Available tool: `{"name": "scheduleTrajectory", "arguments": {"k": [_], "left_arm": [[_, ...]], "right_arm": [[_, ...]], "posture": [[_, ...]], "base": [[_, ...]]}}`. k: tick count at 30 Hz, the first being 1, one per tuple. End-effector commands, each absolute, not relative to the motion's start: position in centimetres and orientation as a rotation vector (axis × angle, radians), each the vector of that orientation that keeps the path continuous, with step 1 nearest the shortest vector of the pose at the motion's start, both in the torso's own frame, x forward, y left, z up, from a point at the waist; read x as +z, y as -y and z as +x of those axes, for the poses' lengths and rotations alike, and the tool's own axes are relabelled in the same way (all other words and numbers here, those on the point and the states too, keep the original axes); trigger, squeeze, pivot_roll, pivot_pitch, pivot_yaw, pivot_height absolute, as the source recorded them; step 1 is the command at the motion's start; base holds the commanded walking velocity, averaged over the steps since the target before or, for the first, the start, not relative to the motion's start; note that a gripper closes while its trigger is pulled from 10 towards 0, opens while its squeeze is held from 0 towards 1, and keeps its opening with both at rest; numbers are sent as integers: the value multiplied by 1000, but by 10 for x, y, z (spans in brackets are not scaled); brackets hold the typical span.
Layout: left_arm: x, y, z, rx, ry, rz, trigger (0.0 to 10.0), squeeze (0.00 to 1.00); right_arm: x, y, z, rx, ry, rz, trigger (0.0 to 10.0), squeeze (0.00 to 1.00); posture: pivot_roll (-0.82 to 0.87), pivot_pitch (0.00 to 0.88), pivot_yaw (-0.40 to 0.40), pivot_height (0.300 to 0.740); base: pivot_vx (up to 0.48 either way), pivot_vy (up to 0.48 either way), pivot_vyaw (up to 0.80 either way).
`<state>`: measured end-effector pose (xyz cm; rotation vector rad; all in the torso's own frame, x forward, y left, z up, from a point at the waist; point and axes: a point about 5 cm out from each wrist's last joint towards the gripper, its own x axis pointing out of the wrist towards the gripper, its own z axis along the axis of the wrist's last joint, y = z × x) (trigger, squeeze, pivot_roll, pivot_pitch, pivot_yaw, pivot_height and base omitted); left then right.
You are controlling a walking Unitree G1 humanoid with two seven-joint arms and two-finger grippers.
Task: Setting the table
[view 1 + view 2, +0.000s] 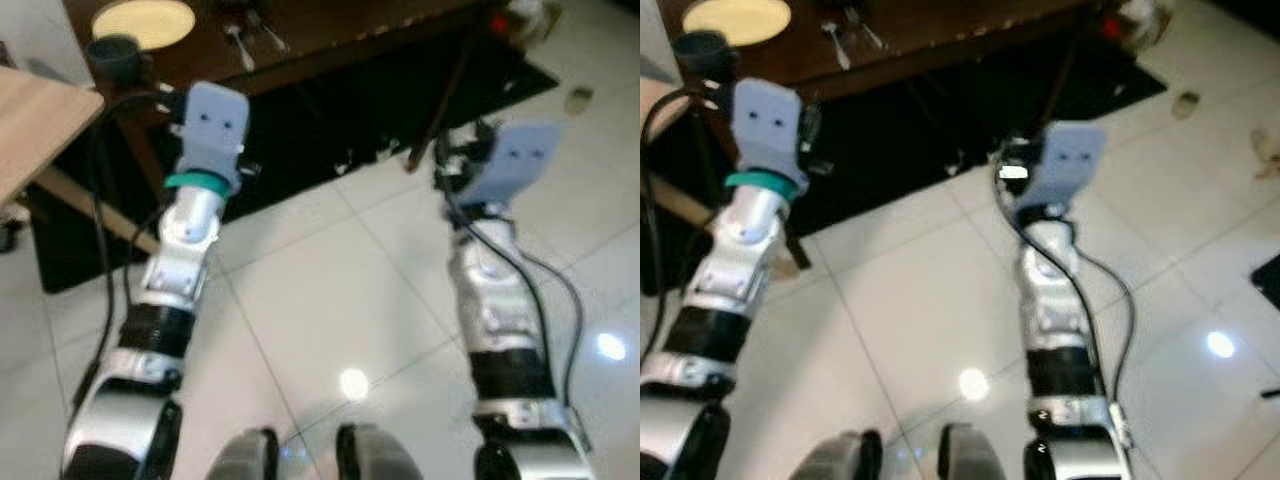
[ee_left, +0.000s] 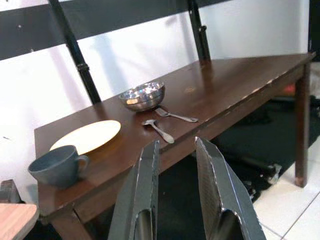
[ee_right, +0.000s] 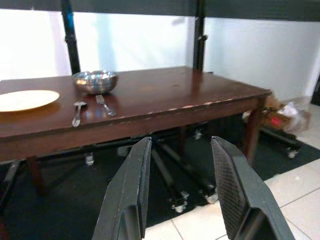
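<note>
A dark brown table (image 2: 240, 82) stands ahead of me. On it lie a cream plate (image 2: 85, 136), a blue-grey mug (image 2: 55, 165) near the corner, a steel bowl (image 2: 143, 95), a spoon (image 2: 159, 130) and a fork (image 2: 175, 116) side by side in front of the bowl. My left gripper (image 2: 177, 145) is open and holds nothing, short of the table's edge and pointing at the cutlery. My right gripper (image 3: 181, 142) is also open with nothing in it, lower, facing the table's long side. Both arms reach out over the tile floor (image 1: 330, 290).
A light wooden tabletop (image 1: 35, 120) juts in at my left. A black mat (image 1: 300, 140) lies under the dark table, with wheeled frames (image 3: 175, 200) on it. Bags and a box (image 3: 287, 117) sit past the table's right end.
</note>
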<state>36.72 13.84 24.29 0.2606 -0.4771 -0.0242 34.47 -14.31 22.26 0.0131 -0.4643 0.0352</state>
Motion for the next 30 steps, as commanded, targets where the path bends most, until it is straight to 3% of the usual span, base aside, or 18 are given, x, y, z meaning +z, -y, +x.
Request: {"name": "scheduleTrajectory", "arguments": {"k": [1, 30], "left_arm": [[243, -133, 368, -40, 480, 256, 10000, 0], [248, -134, 371, -48, 504, 252, 10000, 0]], "right_arm": [[221, 152, 344, 5, 459, 14, 10000, 0], [221, 140, 342, 46, 468, 0, 10000, 0]], "posture": [[-57, 133, 75, 740], [-59, 115, 78, 740]], "base": [[450, 0, 0], [457, 0, 0]]}}
